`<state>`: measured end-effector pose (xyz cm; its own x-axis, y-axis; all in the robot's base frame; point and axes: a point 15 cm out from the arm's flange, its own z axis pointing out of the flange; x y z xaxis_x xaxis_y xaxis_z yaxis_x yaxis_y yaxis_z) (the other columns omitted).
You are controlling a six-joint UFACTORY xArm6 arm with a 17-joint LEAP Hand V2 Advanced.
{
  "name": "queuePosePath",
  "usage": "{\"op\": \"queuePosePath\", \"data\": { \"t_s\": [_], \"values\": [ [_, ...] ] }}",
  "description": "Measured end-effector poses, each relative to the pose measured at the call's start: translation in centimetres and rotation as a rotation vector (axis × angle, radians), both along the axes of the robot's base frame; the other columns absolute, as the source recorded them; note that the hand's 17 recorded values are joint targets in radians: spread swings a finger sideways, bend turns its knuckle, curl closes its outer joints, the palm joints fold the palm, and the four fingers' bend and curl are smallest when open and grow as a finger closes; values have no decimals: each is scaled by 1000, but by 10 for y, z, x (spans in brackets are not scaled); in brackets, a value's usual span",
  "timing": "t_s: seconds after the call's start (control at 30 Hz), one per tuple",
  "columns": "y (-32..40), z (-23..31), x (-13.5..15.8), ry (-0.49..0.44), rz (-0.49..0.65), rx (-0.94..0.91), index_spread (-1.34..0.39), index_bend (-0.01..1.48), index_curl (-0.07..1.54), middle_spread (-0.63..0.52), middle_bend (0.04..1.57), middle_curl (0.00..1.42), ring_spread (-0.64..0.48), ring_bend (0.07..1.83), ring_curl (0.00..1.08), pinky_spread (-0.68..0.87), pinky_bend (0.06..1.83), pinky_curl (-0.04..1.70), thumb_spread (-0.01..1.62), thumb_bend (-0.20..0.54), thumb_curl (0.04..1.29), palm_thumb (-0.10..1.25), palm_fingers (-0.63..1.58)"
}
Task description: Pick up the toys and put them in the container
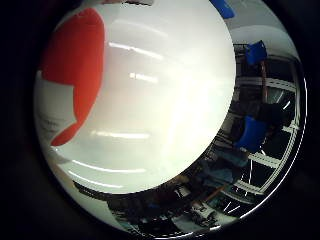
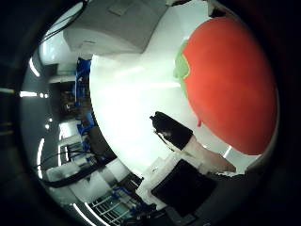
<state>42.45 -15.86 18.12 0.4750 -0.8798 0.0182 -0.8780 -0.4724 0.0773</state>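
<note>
Glossy white fills most of the little finger side palm view: the flat tabletop, its edge bent into a curve by the lens, with striplights mirrored across it. A red patch (image 1: 75, 65) covers part of the tabletop near its edge. Past the curve, the room shows dimly, with blue shapes (image 1: 252, 132) and white framework beyond.

In the thumb side palm view, a red tomato toy (image 2: 230, 84) with a green leafy cap (image 2: 180, 66) bulges large, lying close to the palm against a bright white surface (image 2: 127, 108). One finger (image 2: 176, 134) of the right hand (image 2: 183, 174) reaches in beside the tomato, its black tip near the toy's lower flank, the white and black body of the hand behind it. Contact between fingertip and toy is not clear, so I cannot tell whether the hand is spread or curled round anything. A grey-white housing (image 2: 113, 26) sits beyond the white surface.
</note>
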Motion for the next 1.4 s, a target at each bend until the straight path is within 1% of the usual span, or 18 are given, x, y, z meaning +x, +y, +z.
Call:
{"op": "queuePosePath", "data": {
  "t_s": [0.1, 0.13, 0.2, 0.23, 0.27, 0.3, 0.33, 0.37, 0.43, 0.53, 0.6, 0.7, 0.8, 0.87, 1.07, 1.1, 1.2, 1.4],
  "values": [
    [1, -1, -1, 7, 2, 1, -425, 167, 253, -157, 444, 371, -100, 796, 256, 327, 708, 199, 1118, -20, 303, 566, 504],
    [3, -1, -1, 8, 6, 2, -430, 180, 260, -173, 469, 378, -127, 834, 263, 292, 714, 189, 1118, -19, 305, 569, 556],
    [6, -1, 0, 9, 15, -1, -438, 192, 274, -206, 571, 408, -196, 911, 277, 182, 700, 155, 1119, -17, 308, 588, 700],
    [6, 0, 0, 11, 23, -7, -431, 171, 269, -222, 659, 438, -225, 965, 295, 76, 762, 165, 1117, -17, 310, 593, 919],
    [7, 0, 0, 12, 27, -11, -420, 168, 268, -237, 700, 453, -256, 984, 296, -94, 819, 157, 1115, -17, 310, 601, 1038],
    [7, 0, 0, 12, 28, -11, -405, 183, 293, -243, 757, 487, -264, 1025, 338, -272, 912, 198, 1113, -19, 310, 605, 1165],
    [6, 1, 2, 6, 30, -12, -394, 238, 335, -239, 840, 526, -265, 1063, 373, -391, 969, 233, 1112, -20, 309, 607, 1284],
    [4, 1, 3, 0, 29, -14, -389, 282, 361, -234, 885, 544, -264, 1082, 389, -429, 992, 249, 1110, -18, 312, 614, 1297],
    [2, 4, 2, -6, 27, -15, -369, 459, 446, -217, 970, 581, -256, 1131, 424, -419, 1074, 300, 1109, -14, 315, 630, 1360],
    [2, 7, 2, -9, 26, -15, -322, 737, 603, -189, 1124, 651, -240, 1253, 496, -340, 1258, 409, 1110, 1, 342, 723, 1297],
    [3, 11, 1, -13, 21, -11, -299, 857, 669, -181, 1201, 687, -234, 1313, 533, -292, 1338, 463, 1105, -8, 360, 769, 1238],
    [3, 24, 3, -40, 14, -17, -267, 980, 740, -166, 1288, 723, -224, 1379, 585, -233, 1422, 540, 1109, -7, 376, 818, 1160],
    [4, 40, 2, -65, 9, -24, -240, 1045, 775, -152, 1333, 735, -218, 1399, 622, -200, 1442, 599, 1134, 5, 407, 922, 1117],
    [7, 50, -5, -58, 4, -23, -231, 1059, 785, -144, 1349, 738, -217, 1405, 639, -189, 1442, 628, 1143, -4, 423, 953, 1108],
    [18, 82, -47, 29, -14, 0, -214, 1086, 791, -131, 1372, 732, -217, 1398, 683, -171, 1405, 708, 1167, -12, 450, 977, 1098],
    [20, 94, -53, 27, -16, -1, -213, 1087, 791, -130, 1374, 730, -218, 1397, 687, -171, 1399, 718, 1168, -13, 451, 976, 1097],
    [21, 137, -54, -24, -17, -19, -211, 1090, 790, -128, 1379, 726, -219, 1390, 702, -172, 1378, 752, 1172, -12, 461, 980, 1095],
    [26, 209, -62, -60, -28, -25, -210, 1092, 789, -126, 1390, 714, -220, 1374, 727, -169, 1332, 836, 1188, -11, 476, 982, 1100]
  ]
}}
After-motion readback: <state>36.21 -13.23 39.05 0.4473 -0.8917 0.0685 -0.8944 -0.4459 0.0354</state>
